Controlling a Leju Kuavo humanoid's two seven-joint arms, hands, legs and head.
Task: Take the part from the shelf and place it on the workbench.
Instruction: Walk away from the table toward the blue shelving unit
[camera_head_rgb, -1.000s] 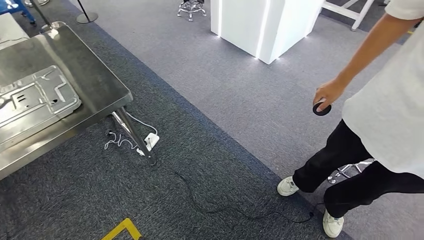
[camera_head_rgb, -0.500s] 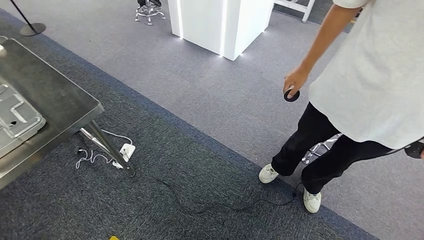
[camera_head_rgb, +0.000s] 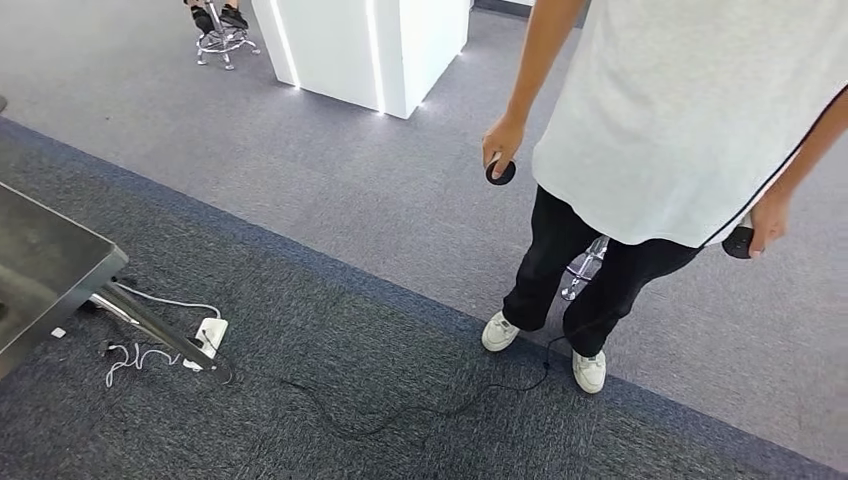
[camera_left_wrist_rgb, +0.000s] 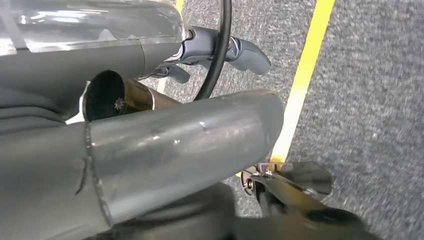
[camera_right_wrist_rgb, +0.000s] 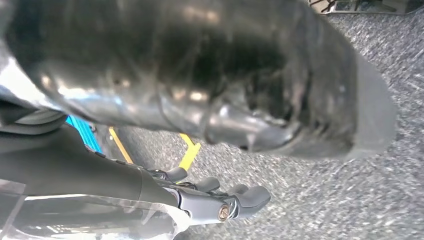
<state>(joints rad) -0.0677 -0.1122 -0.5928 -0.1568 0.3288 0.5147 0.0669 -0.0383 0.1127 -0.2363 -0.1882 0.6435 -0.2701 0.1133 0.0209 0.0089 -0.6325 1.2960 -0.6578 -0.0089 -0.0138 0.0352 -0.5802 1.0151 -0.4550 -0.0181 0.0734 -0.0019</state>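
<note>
Swinging right, the camera has pushed the whole scene leftwards, so the steel workbench (camera_head_rgb: 40, 265) has slid out to nine o'clock, where one dull, smooth corner and a slanted metal leg show. The pressed-metal part that lay on its top a second ago is outside that corner; where it lies now I cannot tell.

Flooring comes in two bands: coarse dark carpet (camera_head_rgb: 300, 400) from six to eight o'clock, and paler, finer grey carpet (camera_head_rgb: 380, 190) beyond it. A white power strip (camera_head_rgb: 208, 335) lies beside the leg, and a thin black cable (camera_head_rgb: 420, 410) snakes away towards five o'clock. At twelve stands a glossy white block (camera_head_rgb: 370, 50) with lit edges. A person (camera_head_rgb: 680, 110) in a pale shirt stands at two o'clock, holding a round black puck (camera_head_rgb: 500, 172).

By the left wrist, the left hand (camera_left_wrist_rgb: 220, 50) hangs over a yellow floor line (camera_left_wrist_rgb: 300, 85); its grasp is perhaps loose, I cannot tell. The right hand (camera_right_wrist_rgb: 220, 200) hangs with grey fingers stretched side by side, holding nothing.
</note>
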